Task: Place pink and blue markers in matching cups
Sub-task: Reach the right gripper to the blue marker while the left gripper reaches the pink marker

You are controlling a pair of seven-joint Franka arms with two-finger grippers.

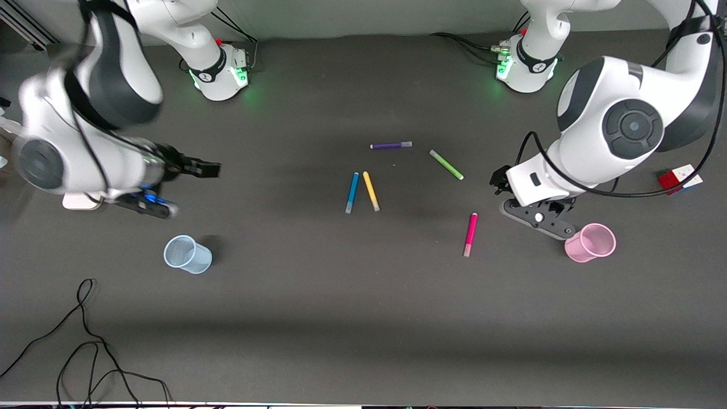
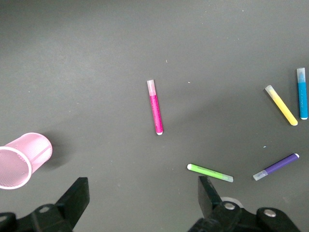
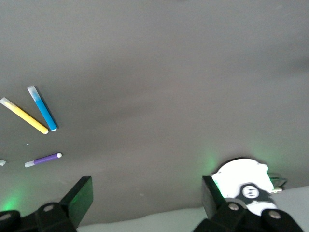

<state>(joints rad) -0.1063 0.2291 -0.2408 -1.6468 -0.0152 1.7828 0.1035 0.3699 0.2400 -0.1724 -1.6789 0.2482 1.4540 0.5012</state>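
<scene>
The pink marker [image 1: 470,234] lies on the dark table, beside the pink cup [image 1: 590,242] toward the left arm's end. In the left wrist view both show, marker [image 2: 155,108] and cup [image 2: 21,159]. The blue marker [image 1: 352,193] lies mid-table beside a yellow one; it also shows in the left wrist view [image 2: 302,96] and the right wrist view [image 3: 43,108]. The pale blue cup [image 1: 186,254] stands toward the right arm's end. My left gripper [image 1: 531,210] [image 2: 142,198] is open and empty over the table next to the pink cup. My right gripper [image 1: 190,186] [image 3: 145,195] is open and empty, above the blue cup's area.
A yellow marker [image 1: 371,191], a purple marker [image 1: 391,145] and a green marker [image 1: 446,165] lie near the table's middle. A red and white block [image 1: 679,178] sits at the left arm's end. Black cable [image 1: 85,341] loops at the near edge.
</scene>
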